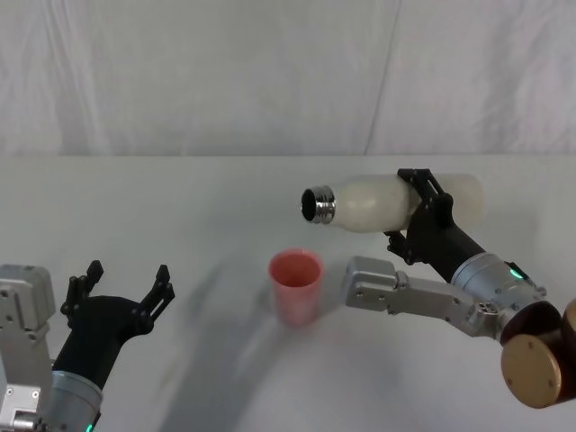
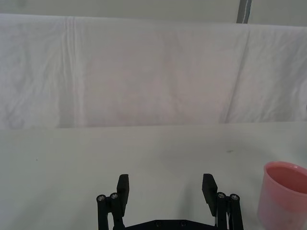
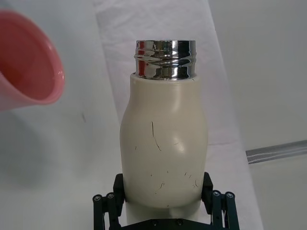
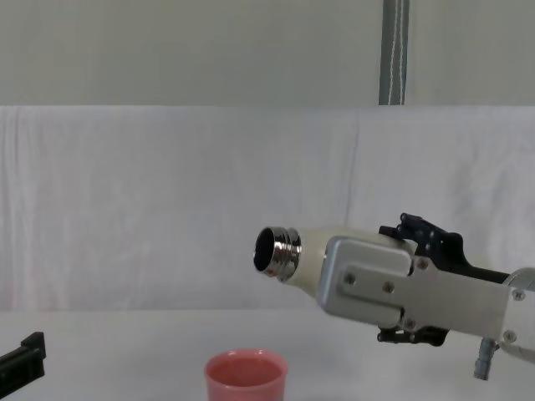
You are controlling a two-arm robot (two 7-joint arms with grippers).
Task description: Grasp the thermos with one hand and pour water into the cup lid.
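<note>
My right gripper (image 1: 423, 211) is shut on the cream-white thermos (image 1: 369, 203), which lies nearly horizontal in the air. Its steel neck (image 1: 318, 204) points left, above and slightly right of the pink cup lid (image 1: 296, 286). In the right wrist view black fingers (image 3: 209, 188) clamp both sides of the thermos (image 3: 164, 146), and the cup lid (image 3: 26, 69) sits off beside the neck. From the chest the open mouth (image 4: 272, 251) hovers above the cup lid (image 4: 246, 376). My left gripper (image 1: 121, 286) rests open at the left, well short of the cup lid (image 2: 283, 194).
A white cloth hangs as a backdrop (image 1: 270, 72) behind the table. A grey pole (image 4: 394, 52) stands behind the backdrop at the right.
</note>
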